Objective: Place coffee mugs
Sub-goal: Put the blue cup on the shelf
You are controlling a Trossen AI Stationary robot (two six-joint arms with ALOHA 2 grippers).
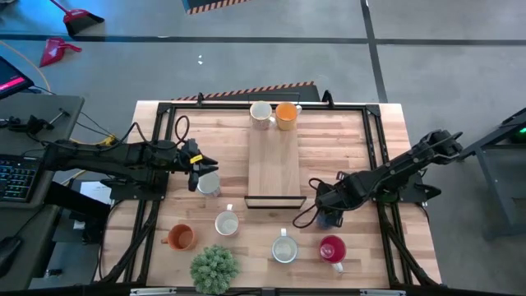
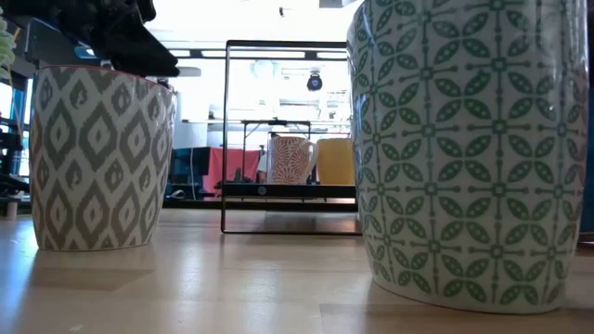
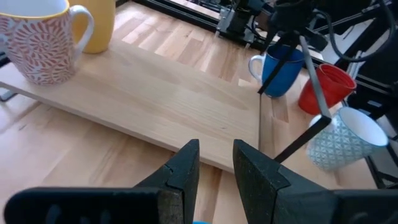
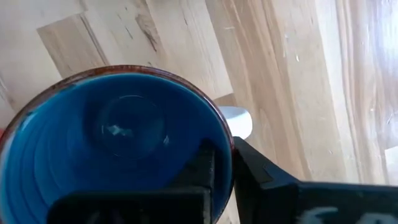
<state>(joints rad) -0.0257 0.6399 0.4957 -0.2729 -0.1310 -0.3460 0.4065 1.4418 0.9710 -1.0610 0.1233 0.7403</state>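
Note:
A blue mug (image 4: 118,130) with a white handle (image 4: 239,121) stands upright on the table right of the raised wooden board (image 1: 274,160). My right gripper (image 4: 230,177) is shut on it from above. My left gripper (image 3: 216,171) hangs open, with nothing between its fingers, left of the board and beside a white mug (image 1: 208,182). A cream patterned mug (image 1: 260,113) and an orange mug (image 1: 286,115) stand on the board's far end. Another orange mug (image 1: 179,237), two white mugs (image 1: 227,222) (image 1: 283,248) and a red mug (image 1: 333,248) stand near the front edge. My right gripper grips the blue mug's rim (image 4: 227,140) close to the handle, with one finger (image 4: 205,168) inside the cup and the other (image 4: 261,177) outside. The fingers point down from above. The mug (image 3: 283,71) stands upright, its base on the table.
A green spiky plant ball (image 1: 215,267) sits at the front edge between the orange mug and a white one. The board rests on a black wire frame (image 2: 225,139). A black rail frame (image 1: 374,123) runs round the tabletop. The middle of the board is bare.

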